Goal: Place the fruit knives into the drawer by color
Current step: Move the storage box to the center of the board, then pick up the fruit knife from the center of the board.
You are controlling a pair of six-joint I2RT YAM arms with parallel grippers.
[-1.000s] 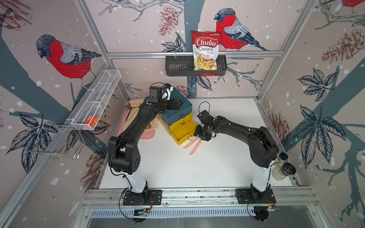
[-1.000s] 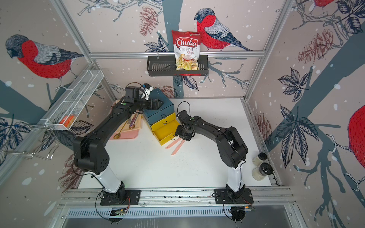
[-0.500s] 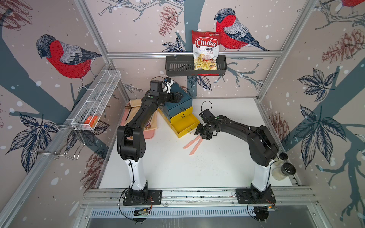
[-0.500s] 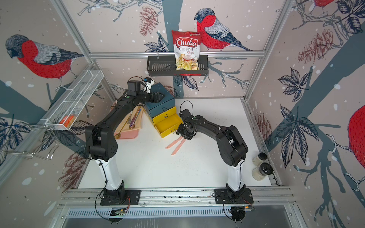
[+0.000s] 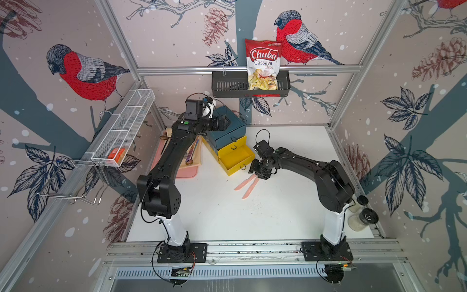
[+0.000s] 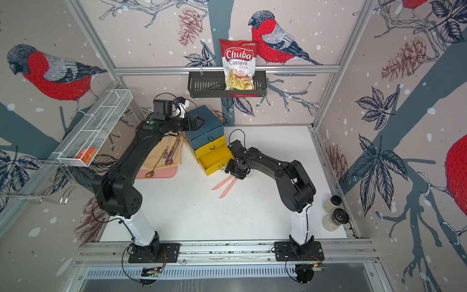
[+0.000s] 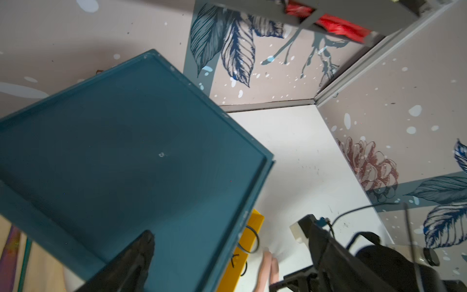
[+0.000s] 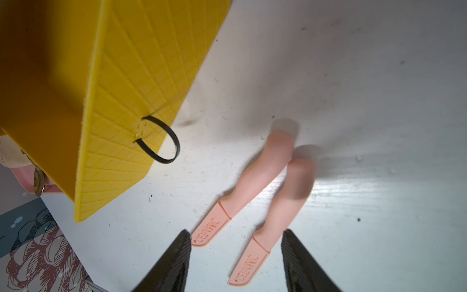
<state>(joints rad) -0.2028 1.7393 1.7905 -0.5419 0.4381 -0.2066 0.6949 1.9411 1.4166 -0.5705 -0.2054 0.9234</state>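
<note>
Two salmon-pink fruit knives (image 5: 249, 185) lie side by side on the white table, in front of the drawer chest (image 5: 228, 129). The chest's lowest yellow drawer (image 5: 236, 158) stands pulled out and looks empty. My right gripper (image 5: 257, 170) hovers just over the knives' handle ends, open. In the right wrist view its two fingers (image 8: 174, 263) flank the knives (image 8: 257, 174) without touching them. My left gripper (image 5: 222, 123) hangs open over the chest's dark teal top (image 7: 126, 151), holding nothing. Both of its fingers (image 7: 131, 263) show in the left wrist view.
A pink tray (image 6: 161, 174) with a beige cloth and metal cutlery (image 6: 164, 156) lies left of the chest, under my left arm. A black wall basket (image 5: 227, 87) holds a chips bag. A white wire rack (image 5: 126, 126) hangs on the left wall. Two jars (image 5: 364, 217) stand front right.
My left arm has changed its pose and its gripper has risen higher over the chest's top. The chest sits slightly nearer the back wall. Right gripper and knives have barely moved.
</note>
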